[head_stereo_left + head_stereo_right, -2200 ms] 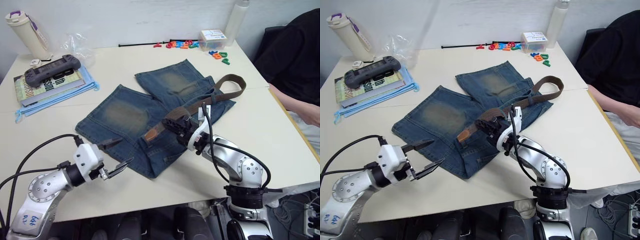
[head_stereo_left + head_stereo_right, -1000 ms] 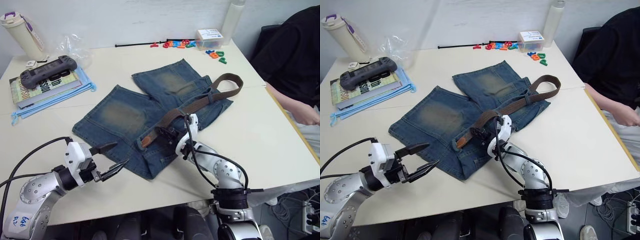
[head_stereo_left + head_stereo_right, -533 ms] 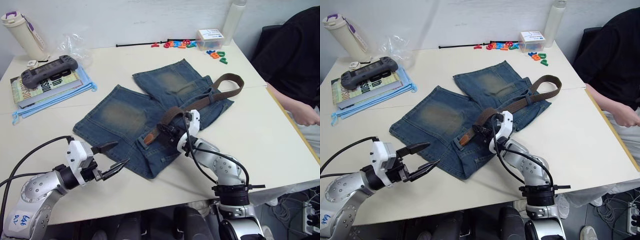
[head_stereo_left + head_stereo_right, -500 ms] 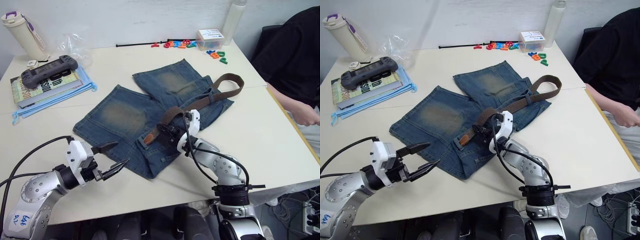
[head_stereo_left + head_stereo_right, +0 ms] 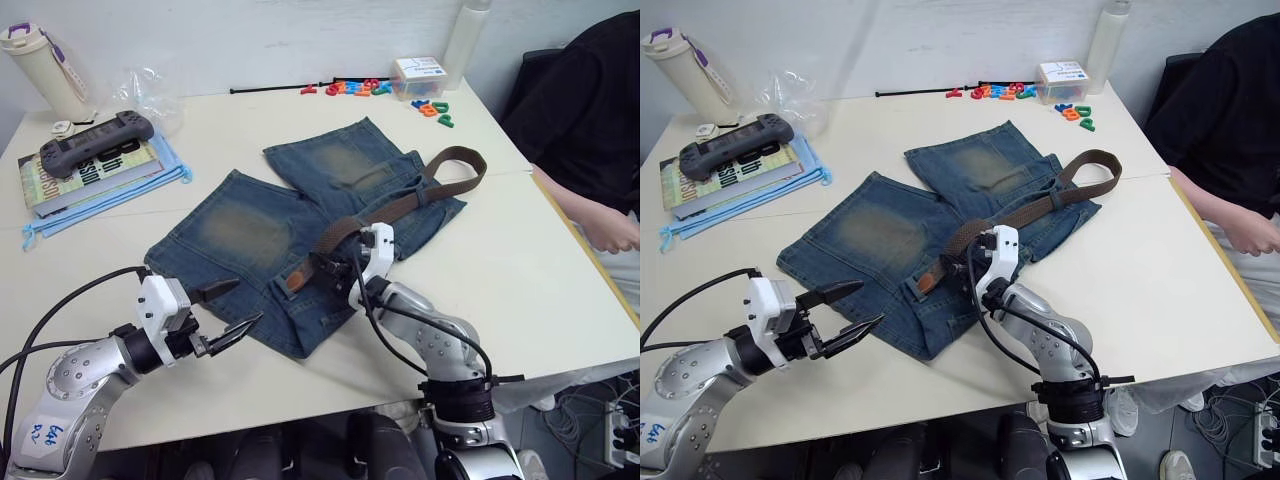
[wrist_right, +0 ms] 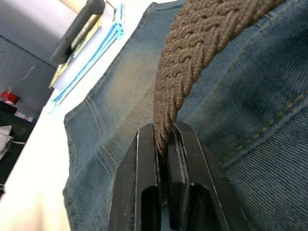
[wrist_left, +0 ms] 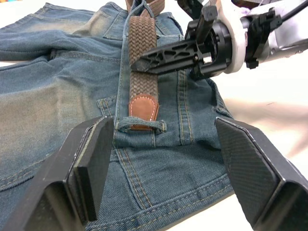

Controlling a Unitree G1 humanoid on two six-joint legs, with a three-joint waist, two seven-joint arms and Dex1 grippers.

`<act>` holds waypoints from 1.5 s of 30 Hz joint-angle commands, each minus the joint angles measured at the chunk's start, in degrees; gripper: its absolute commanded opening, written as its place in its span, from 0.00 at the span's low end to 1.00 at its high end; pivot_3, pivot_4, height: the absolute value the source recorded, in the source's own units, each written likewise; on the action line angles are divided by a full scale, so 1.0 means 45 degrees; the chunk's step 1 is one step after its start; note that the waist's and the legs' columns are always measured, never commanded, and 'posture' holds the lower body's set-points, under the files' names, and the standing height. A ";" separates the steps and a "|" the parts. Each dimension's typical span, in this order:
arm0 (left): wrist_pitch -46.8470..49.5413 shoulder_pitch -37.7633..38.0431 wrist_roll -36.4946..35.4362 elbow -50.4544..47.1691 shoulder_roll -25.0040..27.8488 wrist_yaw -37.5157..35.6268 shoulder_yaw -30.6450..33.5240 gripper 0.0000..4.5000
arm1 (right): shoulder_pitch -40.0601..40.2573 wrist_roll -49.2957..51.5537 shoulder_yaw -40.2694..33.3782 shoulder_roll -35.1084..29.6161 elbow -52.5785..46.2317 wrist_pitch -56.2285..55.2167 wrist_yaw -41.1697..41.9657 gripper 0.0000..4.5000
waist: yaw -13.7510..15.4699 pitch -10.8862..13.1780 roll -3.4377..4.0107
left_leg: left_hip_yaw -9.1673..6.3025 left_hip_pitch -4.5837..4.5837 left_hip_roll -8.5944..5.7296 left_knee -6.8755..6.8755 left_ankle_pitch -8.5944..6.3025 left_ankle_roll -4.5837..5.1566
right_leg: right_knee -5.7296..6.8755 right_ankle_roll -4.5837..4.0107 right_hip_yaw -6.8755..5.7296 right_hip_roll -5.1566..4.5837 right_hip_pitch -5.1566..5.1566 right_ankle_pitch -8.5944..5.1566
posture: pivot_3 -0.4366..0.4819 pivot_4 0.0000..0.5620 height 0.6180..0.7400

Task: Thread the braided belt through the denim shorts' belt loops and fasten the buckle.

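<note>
The denim shorts lie flat on the table, and the braided belt runs along their waistband with its leather tip just at one of the belt loops. The right gripper pinches the belt a little behind this tip, probably to push it under the loop. The left gripper waits beside the shorts' near edge with fingers spread, probably ready to catch the tip.
</note>
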 commanded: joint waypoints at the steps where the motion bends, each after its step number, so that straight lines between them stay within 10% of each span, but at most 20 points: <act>1: 0.0039 -0.0065 -0.0020 -0.0562 -0.0022 0.0089 0.0058 0.82 | 0.0237 -0.0152 0.0502 0.0509 0.0365 0.0605 -0.0016 0.00 | -0.0009 -0.0003 -0.0004 | 0.0000 0.0002 0.0000 -0.0001 0.0001 -0.0001 | 0.0000 0.0000 0.0000 0.0001 0.0001 0.0000 | 0.48 0.27 0.81; 14: -0.1103 -0.0253 0.1725 0.0221 0.0177 -0.0020 -0.0103 0.82 | -0.0694 0.0953 -0.0607 0.1687 0.2094 0.3619 -0.0022 0.00 | -0.0209 -0.0064 -0.0106 | 0.0001 0.0139 0.0025 -0.0168 0.0033 -0.0045 | 0.0038 -0.0108 0.0003 0.0031 0.0027 -0.0054 | 0.48 0.27 0.81; 24: -0.7759 0.0441 0.6041 0.2866 0.0722 -0.0634 -0.0679 0.82 | -0.1017 0.1747 -0.1516 0.2385 0.3062 0.4705 -0.0201 0.00 | -0.0351 -0.0087 -0.0131 | 0.0009 0.0177 0.0030 -0.0247 0.0030 -0.0052 | 0.0002 -0.0129 0.0004 0.0036 0.0042 -0.0066 | 0.48 0.27 0.81; 33: -1.4037 -0.0147 1.0001 0.6015 0.0597 0.1819 -0.0905 0.82 | -0.1192 0.1979 -0.1606 0.2464 0.3200 0.4489 -0.0368 0.00 | -0.0361 -0.0140 -0.0170 | 0.0022 0.0234 0.0032 -0.0335 0.0029 -0.0079 | -0.0012 -0.0157 0.0005 0.0029 0.0046 -0.0081 | 0.48 0.27 0.81; 45: -1.5438 -0.1498 1.2391 0.7386 -0.0216 0.4487 -0.1935 0.82 | -0.1204 0.1856 -0.1332 0.2440 0.3052 0.4373 -0.0344 0.00 | -0.0356 -0.0159 -0.0196 | 0.0025 0.0242 0.0032 -0.0337 0.0044 -0.0068 | 0.0005 -0.0156 -0.0037 0.0022 0.0054 -0.0081 | 0.48 0.27 0.81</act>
